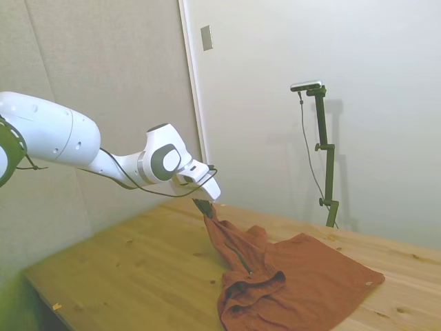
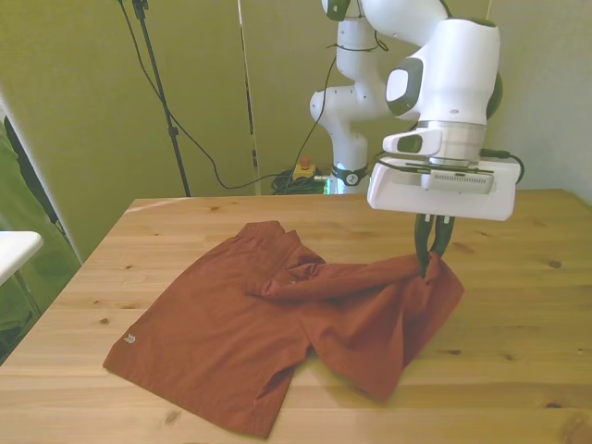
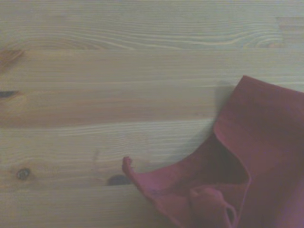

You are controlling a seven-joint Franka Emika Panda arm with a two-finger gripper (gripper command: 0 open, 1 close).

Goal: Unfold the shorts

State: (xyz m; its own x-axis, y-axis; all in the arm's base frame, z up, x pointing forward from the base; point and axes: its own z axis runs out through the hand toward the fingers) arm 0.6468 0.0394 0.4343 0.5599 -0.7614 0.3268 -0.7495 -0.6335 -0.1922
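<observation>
Lying on the wooden table (image 2: 518,370), the rust-orange shorts (image 2: 240,333) take up most of the middle of the front view. On the front view's left, one leg is spread out flat, and a tiny pale logo (image 2: 130,340) sits near its bottom corner. Going toward the middle, the cloth folds over itself and makes a long ridge that runs up to the front view's right. There the gripper (image 2: 431,252) hangs under the white arm (image 2: 444,83), and its two dark fingers are pinched tight on a bit of the shorts. That bit is lifted off the table, so the cloth rises to a point at the fingers and droops down from there. The rest of the shorts lies on the wood. In the side view the arm comes in from the left, and the gripper (image 1: 204,207) holds the top of the raised cloth, with the shorts (image 1: 296,283) spreading out low to the right. A small dark zip (image 1: 240,258) runs down the lifted part. The wrist view shows a corner of the shorts (image 3: 247,180) and bare table (image 3: 118,71) beside it.
</observation>
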